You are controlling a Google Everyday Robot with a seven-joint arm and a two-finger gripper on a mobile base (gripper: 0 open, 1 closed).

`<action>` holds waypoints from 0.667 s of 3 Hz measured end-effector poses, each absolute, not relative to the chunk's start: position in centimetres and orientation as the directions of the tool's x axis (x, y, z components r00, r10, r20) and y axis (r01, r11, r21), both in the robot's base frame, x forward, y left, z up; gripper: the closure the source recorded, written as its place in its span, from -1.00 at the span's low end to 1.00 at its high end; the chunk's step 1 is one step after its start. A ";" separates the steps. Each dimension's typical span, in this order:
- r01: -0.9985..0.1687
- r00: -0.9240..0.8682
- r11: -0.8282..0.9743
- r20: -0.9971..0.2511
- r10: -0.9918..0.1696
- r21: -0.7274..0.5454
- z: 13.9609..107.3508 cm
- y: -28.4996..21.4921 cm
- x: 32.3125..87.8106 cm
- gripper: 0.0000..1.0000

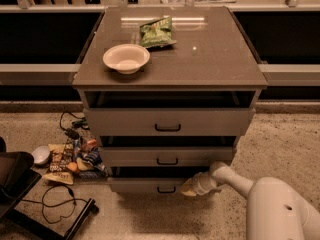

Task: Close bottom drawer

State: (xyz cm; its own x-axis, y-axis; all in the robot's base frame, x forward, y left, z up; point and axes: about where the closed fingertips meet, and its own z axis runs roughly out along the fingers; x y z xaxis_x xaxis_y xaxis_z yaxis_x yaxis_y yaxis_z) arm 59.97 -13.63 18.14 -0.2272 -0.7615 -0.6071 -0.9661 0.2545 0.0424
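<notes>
The bottom drawer [150, 185] is the lowest of three grey-brown fronts, slim, with a small black handle [166, 189]. It sticks out only slightly past the cabinet body. My gripper [190, 187] is at the end of the white arm [235, 179] coming from the lower right. It presses against the right end of the bottom drawer's front. The middle drawer [167, 157] and the top drawer [168, 122] above it each stick out about as far.
A white bowl [126, 58] and a green snack bag [156, 31] lie on the cabinet top [215, 49]. Snack packets [72, 159], cables [57, 204] and a dark chair base [15, 179] lie on the floor to the left.
</notes>
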 end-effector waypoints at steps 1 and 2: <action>-0.966 -0.227 0.255 -0.607 -0.761 0.042 18.1 -13.6 60.0 1.00; -0.953 -0.256 0.300 -0.604 -0.755 0.029 17.5 -14.7 62.0 1.00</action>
